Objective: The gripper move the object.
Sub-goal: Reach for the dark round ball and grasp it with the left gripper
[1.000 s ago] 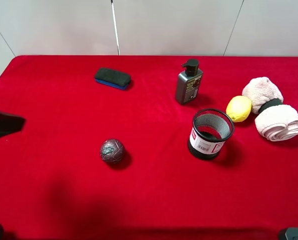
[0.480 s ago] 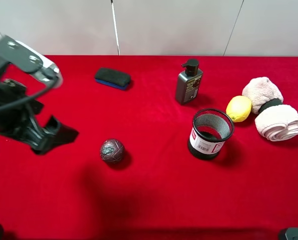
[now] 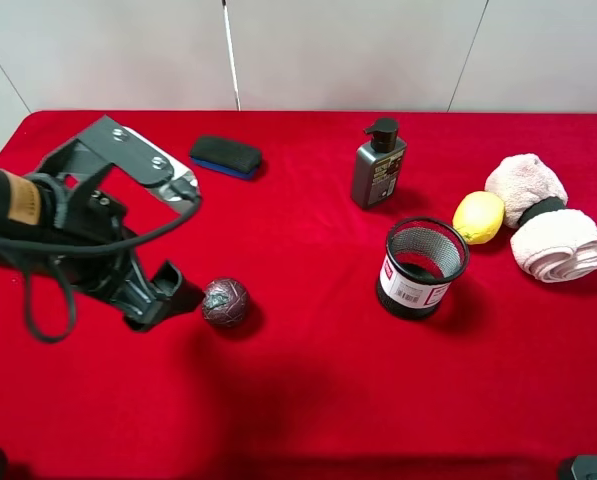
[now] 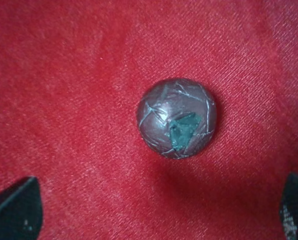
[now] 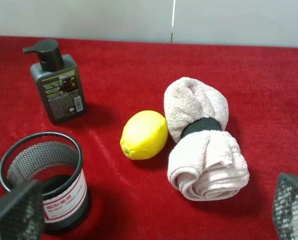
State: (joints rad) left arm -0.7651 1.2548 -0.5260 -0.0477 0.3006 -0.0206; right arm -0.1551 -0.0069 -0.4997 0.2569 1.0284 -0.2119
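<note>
The object, a small dark ball (image 3: 225,302) with a crackled grey-maroon surface, rests on the red table cloth (image 3: 308,390) left of centre. My left gripper (image 3: 166,297) hangs just left of the ball, close to it; I cannot tell if it touches. In the left wrist view the ball (image 4: 176,118) lies ahead of the left gripper (image 4: 153,215), whose dark fingertips (image 4: 15,210) stand wide apart, open and empty. My right gripper (image 5: 153,215) is open and empty; it is out of the exterior view.
A flat dark eraser with a blue base (image 3: 225,156) lies at the back left. A dark pump bottle (image 3: 378,165), a black mesh cup (image 3: 423,268), a yellow lemon (image 3: 478,216) and rolled pink towels (image 3: 543,230) stand on the right.
My left arm has come in from the left edge and moved right, bringing its gripper up beside the ball. The ball has not moved.
</note>
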